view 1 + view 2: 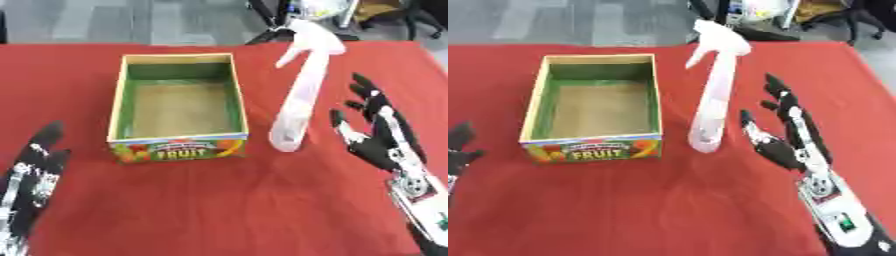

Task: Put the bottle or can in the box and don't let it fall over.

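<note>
A tall white spray bottle (pixel 300 95) stands upright on the red table, just right of the box. The box (pixel 178 146) is an open cardboard fruit carton with green inner walls and a brown floor, with nothing inside. My right hand (pixel 378 131) is open, fingers straight and pointing forward, a short gap to the right of the bottle's base and not touching it. My left hand (pixel 33 172) rests open at the lower left, fingers forward, well away from the box.
The red tablecloth (pixel 227 205) covers the whole work area, with free surface in front of the box. Beyond the far edge are a grey floor and dark chair legs (pixel 271 22).
</note>
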Tool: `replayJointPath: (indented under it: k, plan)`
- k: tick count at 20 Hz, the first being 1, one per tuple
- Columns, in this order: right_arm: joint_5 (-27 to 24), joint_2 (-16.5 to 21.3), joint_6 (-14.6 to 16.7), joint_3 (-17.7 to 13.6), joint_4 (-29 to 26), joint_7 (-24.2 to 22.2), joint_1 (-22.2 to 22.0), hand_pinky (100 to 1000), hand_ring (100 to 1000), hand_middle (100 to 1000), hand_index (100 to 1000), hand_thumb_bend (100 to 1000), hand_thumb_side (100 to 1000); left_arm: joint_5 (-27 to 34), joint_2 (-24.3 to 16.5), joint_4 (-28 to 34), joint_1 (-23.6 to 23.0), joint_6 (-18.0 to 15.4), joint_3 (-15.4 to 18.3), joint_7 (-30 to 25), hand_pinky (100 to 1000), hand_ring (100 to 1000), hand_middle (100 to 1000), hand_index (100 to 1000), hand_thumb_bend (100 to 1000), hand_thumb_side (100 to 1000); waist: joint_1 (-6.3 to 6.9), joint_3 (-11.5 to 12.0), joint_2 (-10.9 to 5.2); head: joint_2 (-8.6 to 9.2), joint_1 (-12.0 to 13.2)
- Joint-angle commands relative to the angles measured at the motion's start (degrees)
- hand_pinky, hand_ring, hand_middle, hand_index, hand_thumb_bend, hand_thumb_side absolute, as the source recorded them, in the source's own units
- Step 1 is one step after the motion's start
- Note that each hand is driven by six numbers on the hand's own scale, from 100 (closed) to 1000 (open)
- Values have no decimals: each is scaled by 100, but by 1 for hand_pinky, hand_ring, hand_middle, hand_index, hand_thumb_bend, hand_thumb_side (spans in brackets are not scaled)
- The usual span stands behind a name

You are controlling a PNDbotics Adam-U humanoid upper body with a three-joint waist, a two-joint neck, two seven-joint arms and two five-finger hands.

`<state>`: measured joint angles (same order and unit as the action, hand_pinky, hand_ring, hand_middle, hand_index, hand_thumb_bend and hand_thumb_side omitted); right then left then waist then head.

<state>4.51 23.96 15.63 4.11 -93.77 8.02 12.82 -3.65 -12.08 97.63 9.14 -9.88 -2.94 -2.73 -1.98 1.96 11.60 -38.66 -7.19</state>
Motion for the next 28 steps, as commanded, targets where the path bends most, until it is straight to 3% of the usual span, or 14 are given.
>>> replayJointPath:
  k: [1,16,28]
  plan:
    - [30,133,-4,-30,-102,-31,82,889,1000,1000,1000,258,414,-21,-5,64,33,-23,45,-8,873,1000,957,898,488,751,-3,5,-117,-12,-14]
    - [-109,245,-28,106,-187,-192,240,883,1000,1000,1000,259,429,-18,-10,63,30,-25,38,-15,873,1000,956,898,488,752,-9,18,-120,-25,-46]
    - [-468,379,-29,307,102,-348,550,877,1000,1000,1000,248,445,-14,-9,65,31,-25,31,-27,873,1000,955,898,489,752,0,38,-128,-33,-73]
